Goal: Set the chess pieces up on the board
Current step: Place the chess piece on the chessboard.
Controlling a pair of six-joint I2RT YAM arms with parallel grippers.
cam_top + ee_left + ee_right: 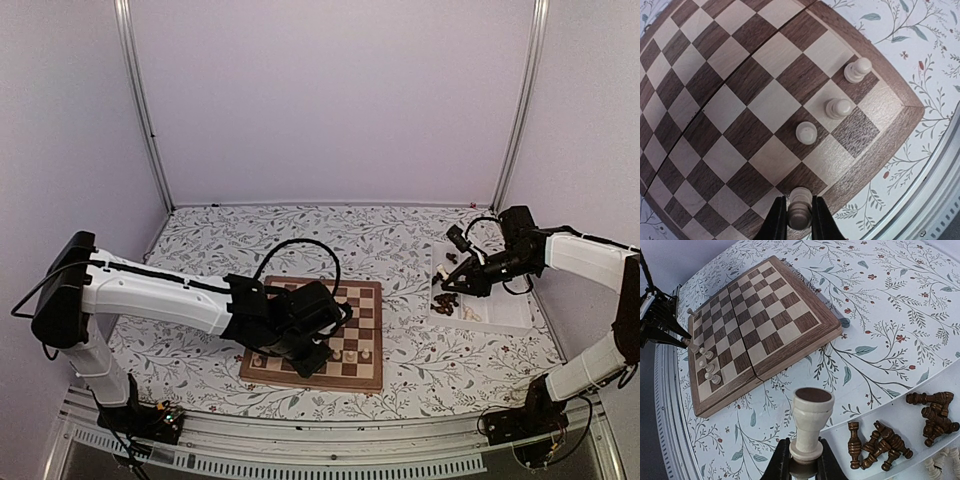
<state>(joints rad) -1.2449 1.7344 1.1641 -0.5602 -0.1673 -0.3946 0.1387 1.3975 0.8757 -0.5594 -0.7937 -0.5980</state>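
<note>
Lowering the pale piece (pixel 800 216) clamped in your left tool (pixel 799 204), centre it upright on the board (pixel 745 115), bottom centre; your right tool (pixel 802 447) grips a cream piece (pixel 811 415).

The square checked wooden chessboard (pixel 365 300) lies on the floral-patterned table (pixel 400 240). A few pale cream wooden chessmen (pixel 839 108) stand in line near its five o'clock corner. At three o'clock from it, the white rectangular tray (pixel 500 312) holds dark brown wooden chessmen (pixel 447 300).
</note>
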